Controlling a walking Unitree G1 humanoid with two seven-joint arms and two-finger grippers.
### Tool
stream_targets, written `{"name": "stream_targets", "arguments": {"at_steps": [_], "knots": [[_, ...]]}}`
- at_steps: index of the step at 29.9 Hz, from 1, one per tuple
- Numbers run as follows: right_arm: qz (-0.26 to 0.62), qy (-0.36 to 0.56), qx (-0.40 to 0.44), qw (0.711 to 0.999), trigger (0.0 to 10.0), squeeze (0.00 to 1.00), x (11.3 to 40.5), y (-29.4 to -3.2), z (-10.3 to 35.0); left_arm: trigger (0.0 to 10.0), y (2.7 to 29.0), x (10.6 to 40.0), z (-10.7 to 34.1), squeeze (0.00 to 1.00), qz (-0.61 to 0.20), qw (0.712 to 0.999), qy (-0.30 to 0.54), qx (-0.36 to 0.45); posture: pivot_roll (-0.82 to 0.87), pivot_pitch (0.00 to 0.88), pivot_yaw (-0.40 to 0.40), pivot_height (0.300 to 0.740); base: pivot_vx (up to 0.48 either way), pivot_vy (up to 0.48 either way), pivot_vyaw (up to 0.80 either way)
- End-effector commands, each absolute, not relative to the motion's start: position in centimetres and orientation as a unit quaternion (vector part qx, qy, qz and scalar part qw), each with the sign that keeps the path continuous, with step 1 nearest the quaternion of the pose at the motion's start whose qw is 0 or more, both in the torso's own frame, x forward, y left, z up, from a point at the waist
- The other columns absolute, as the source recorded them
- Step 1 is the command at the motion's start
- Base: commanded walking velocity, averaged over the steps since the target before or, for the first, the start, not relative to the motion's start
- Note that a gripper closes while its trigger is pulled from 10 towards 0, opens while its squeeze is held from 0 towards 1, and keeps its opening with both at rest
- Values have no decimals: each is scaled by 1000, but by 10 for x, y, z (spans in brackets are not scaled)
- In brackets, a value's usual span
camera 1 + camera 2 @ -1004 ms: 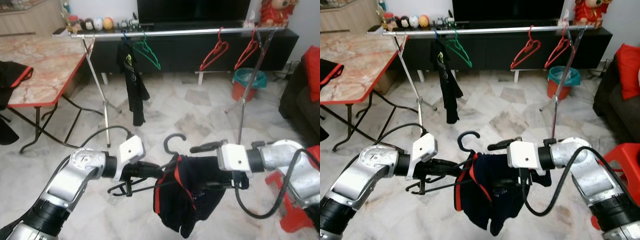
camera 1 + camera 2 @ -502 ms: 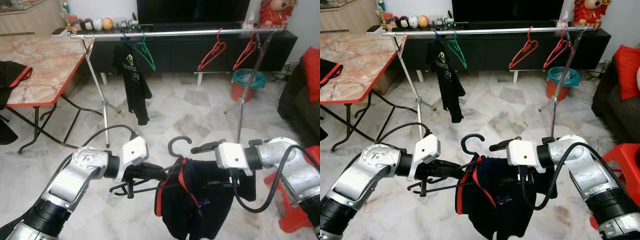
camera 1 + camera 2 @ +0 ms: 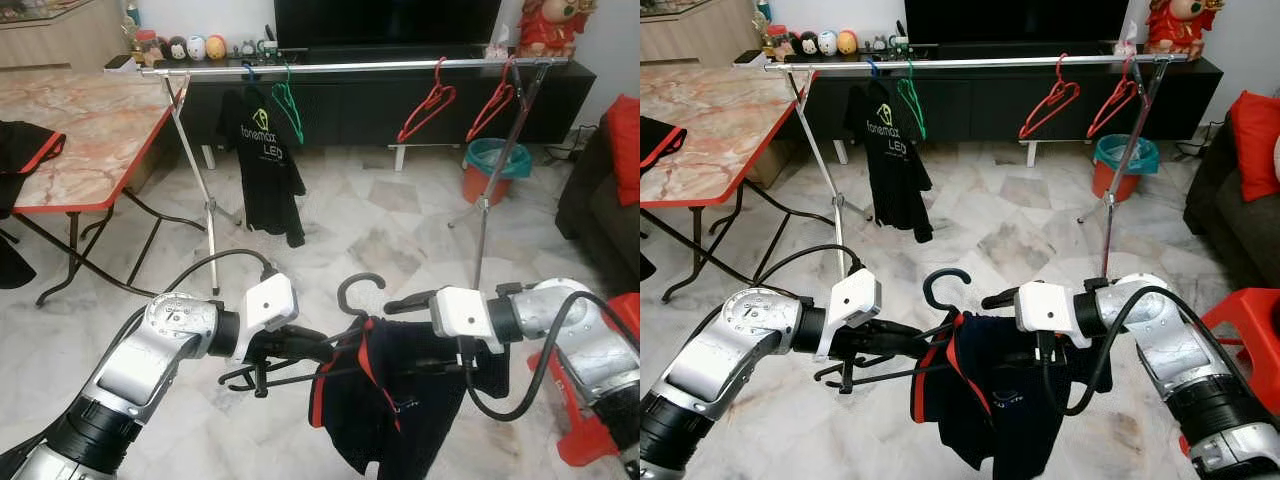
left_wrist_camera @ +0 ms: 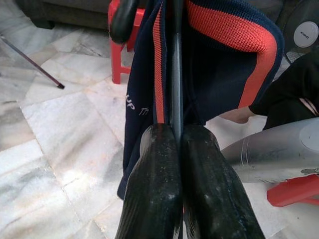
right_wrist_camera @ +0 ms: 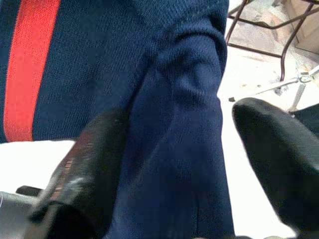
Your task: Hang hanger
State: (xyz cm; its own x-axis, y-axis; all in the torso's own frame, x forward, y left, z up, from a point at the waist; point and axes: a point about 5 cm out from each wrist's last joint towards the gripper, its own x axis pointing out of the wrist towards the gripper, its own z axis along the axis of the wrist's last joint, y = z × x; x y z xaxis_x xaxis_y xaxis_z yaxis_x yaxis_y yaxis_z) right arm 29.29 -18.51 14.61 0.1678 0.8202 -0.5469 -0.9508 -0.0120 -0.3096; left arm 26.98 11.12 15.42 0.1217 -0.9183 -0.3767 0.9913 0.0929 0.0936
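I hold a black hanger point(image 3: 358, 290) between my arms, low over the marble floor. A navy garment with red stripes point(image 3: 385, 400) is draped on it. My left gripper point(image 3: 310, 347) is shut on the hanger's thin bar point(image 4: 176, 74), with the fingers point(image 4: 154, 189) pressed together around it. My right gripper point(image 3: 1045, 360) is at the garment's other shoulder. Its fingers point(image 5: 84, 169) stand open with navy cloth point(image 5: 174, 124) between them. The silver clothes rail point(image 3: 400, 65) stands across the room ahead.
On the rail hang a black T-shirt point(image 3: 262, 160), a green hanger point(image 3: 290, 100) and two red hangers point(image 3: 428, 100). A marble table point(image 3: 80, 130) stands at left. A teal bin point(image 3: 490, 165), a red stool point(image 3: 590, 420) and a sofa point(image 3: 610, 200) are at right.
The black T-shirt on the rail has turned to face me. The navy garment has settled and hangs straighter. My arms have barely moved.
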Motion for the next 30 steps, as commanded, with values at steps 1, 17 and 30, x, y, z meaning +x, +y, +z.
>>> {"name": "stream_targets", "arguments": {"at_steps": [1, 17, 30], "knots": [[642, 91, -314, 694, 0, 0, 297, -182, 154, 10000, 106, 270, 167, 0, -665, 722, 88, 170, -81, 10, 4, 740, 0, 0, 0], [641, 88, -309, 697, 0, 0, 299, -180, 155, 10000, 105, 269, 165, 0, -664, 722, 87, 172, -81, 3, 2, 740, 0, 0, 0], [653, 91, -296, 691, 0, 0, 296, -178, 155, 10000, 102, 269, 165, 0, -668, 718, 85, 173, -82, 0, 1, 740, 0, 0, 0]]}}
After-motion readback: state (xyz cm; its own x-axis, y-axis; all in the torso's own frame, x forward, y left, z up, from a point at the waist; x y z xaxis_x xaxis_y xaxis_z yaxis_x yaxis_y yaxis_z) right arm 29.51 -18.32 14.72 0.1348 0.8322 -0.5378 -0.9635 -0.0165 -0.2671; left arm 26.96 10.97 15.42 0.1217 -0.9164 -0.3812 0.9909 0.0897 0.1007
